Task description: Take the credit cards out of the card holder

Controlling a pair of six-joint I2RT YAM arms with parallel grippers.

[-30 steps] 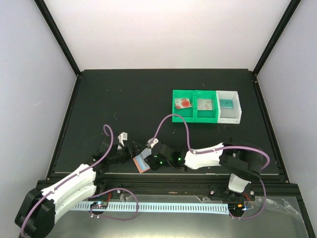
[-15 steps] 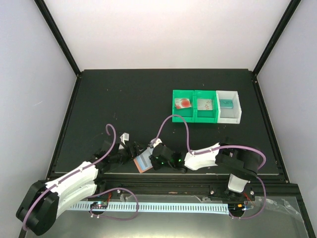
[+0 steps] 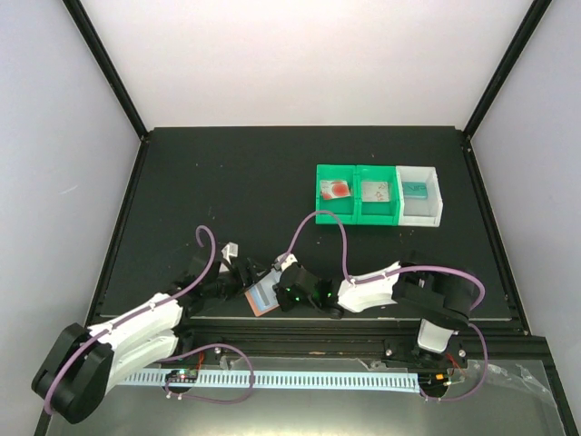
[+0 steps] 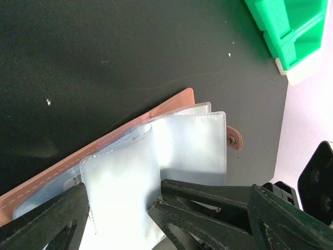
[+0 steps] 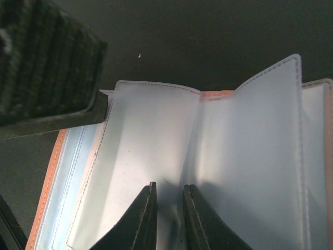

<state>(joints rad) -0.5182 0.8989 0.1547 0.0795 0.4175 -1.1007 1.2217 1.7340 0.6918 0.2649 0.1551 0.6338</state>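
The salmon-pink card holder (image 3: 261, 297) lies open near the table's front edge, its pale blue-grey pockets (image 5: 156, 156) fanned up. My right gripper (image 3: 280, 292) reaches in from the right; in the right wrist view its gripper (image 5: 169, 211) is nearly closed on the fold between two pocket leaves. My left gripper (image 3: 238, 278) is at the holder's left side, jaws wide, one finger (image 5: 52, 62) resting on the holder's edge. The holder (image 4: 171, 135) takes up the lower part of the left wrist view. No card shows in the pockets. A whitish card with reddish marks (image 3: 335, 189) lies in the green bin.
A green two-compartment bin (image 3: 357, 214) and a white bin (image 3: 434, 204) stand at mid right, each compartment with a card in it. They also show in the left wrist view's top right corner (image 4: 291, 31). The table's front rail runs just in front of the holder.
The right gripper has barely moved over the open holder, its jaws at the pocket leaves. The left arm shifted slightly. Little has changed in the last half second.
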